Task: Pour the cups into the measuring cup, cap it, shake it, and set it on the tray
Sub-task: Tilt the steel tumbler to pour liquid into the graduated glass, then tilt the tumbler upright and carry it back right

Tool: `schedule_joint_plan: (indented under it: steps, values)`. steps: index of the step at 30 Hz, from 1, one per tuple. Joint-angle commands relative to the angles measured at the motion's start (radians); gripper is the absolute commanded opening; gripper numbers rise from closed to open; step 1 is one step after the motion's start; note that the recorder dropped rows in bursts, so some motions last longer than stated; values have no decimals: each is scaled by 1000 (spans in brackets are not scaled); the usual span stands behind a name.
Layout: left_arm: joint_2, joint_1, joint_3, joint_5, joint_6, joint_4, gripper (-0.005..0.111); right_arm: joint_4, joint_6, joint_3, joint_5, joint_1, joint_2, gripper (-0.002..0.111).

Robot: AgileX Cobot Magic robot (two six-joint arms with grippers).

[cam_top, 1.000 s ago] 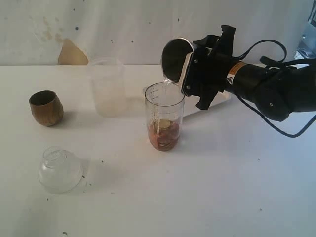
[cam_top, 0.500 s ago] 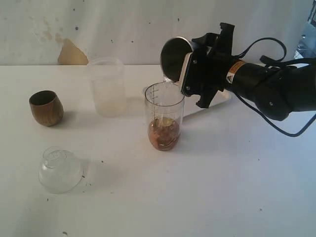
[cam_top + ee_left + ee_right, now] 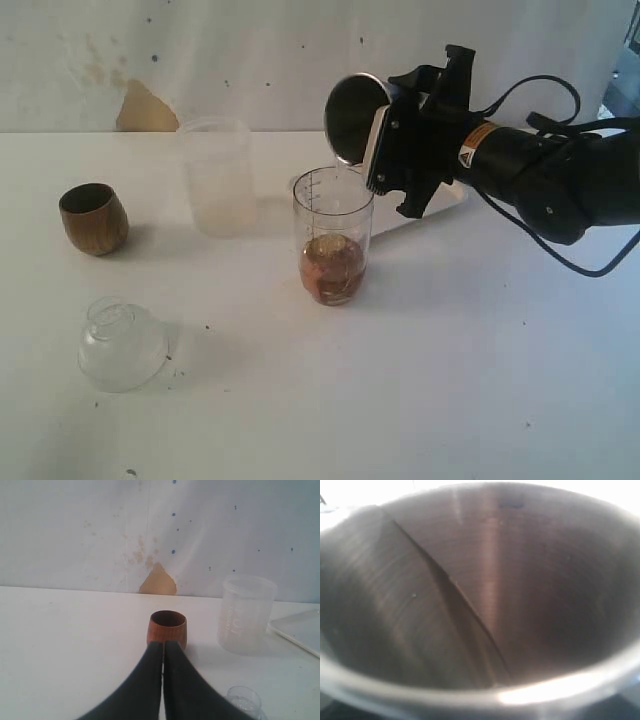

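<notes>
The right gripper (image 3: pixel 388 150) is clenched on the tapered brushed-steel tumbler (image 3: pixel 357 118), which is tipped steeply over the rim of the tall clear graduated plastic measuring cup (image 3: pixel 333 235). That cup stands mid-table toward the far edge and holds brownish contents. The tumbler's lip hangs close to that rim, so a careless swing away could clip and topple the light cup. The left gripper (image 3: pixel 163 647), pressed together on nothing, is held high and well back from the rounded brown wooden cup (image 3: pixel 167 627).

Soft shadows are thrown toward 3 o'clock on the brightly lit table (image 3: pixel 450 380). The steel tumbler (image 3: pixel 485 580) is rendered blurred, with glare on its rim.
</notes>
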Motion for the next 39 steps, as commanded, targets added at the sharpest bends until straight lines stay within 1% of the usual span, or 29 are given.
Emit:
schedule_joint_plan:
  steps: [1, 15, 20, 30, 39]
  values:
    - [-3, -4, 5, -3, 0, -7, 1, 12, -7, -10, -45, 0, -11, 0]
    - [-3, -4, 5, -3, 0, -7, 1, 16, 9, -10, -45, 0, -11, 0]
    - [-3, -4, 5, -3, 0, -7, 1, 99, 165, -10, -22, 0, -11, 0]
    - [-3, -4, 5, -3, 0, -7, 1, 100, 429, -10, 36, 0, -11, 0]
    - [-3, -4, 5, -3, 0, -7, 1, 98, 768, -10, 68, -3, -30, 0]
